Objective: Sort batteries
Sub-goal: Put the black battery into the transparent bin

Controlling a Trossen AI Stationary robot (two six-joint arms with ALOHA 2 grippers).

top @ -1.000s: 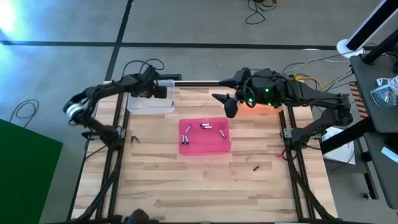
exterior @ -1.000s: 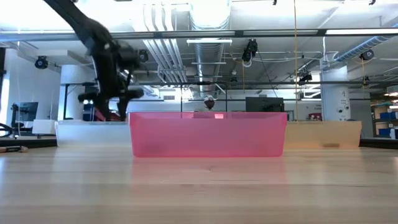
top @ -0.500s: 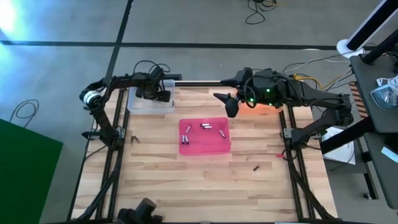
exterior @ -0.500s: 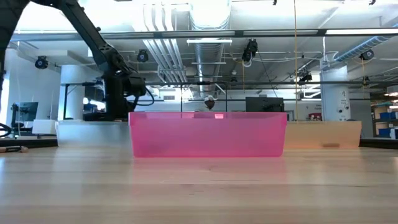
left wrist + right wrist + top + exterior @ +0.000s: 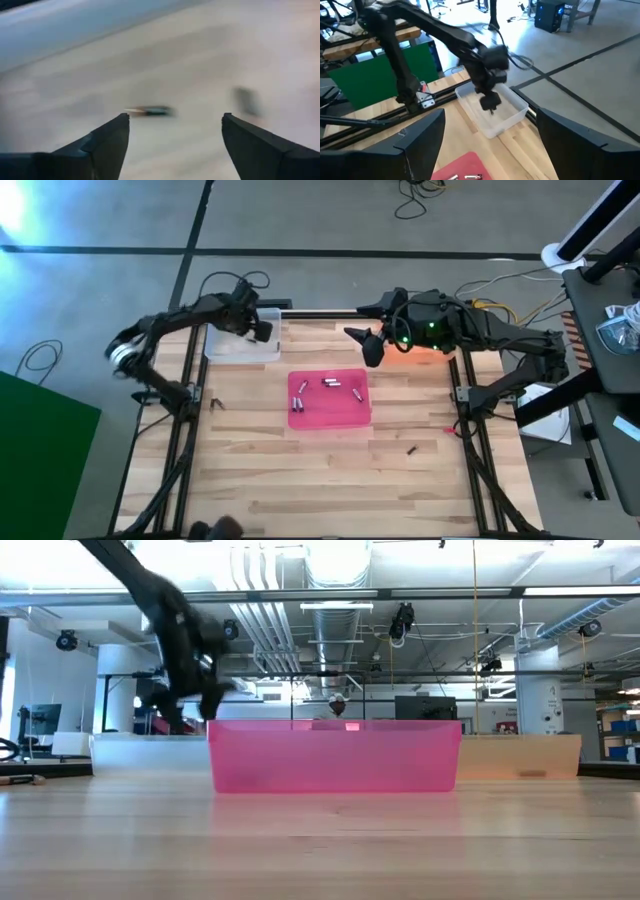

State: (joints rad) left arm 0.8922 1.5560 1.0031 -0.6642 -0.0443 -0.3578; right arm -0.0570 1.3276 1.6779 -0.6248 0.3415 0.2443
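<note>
In the middle of the wooden table (image 5: 330, 470) stands a pink tray (image 5: 330, 399), and inside it lie several batteries (image 5: 330, 384), scattered mostly in its far half. One more small dark piece (image 5: 411, 449) lies on the table to the right of the tray, well apart from it; I cannot tell if it is a battery. The left gripper (image 5: 262, 331) is above the clear tray (image 5: 243, 346) at the far left corner, and its fingers (image 5: 107, 140) stand wide apart with nothing between them. The right gripper (image 5: 370, 350) hangs near the far right corner of the pink tray, also wide and empty.
</note>
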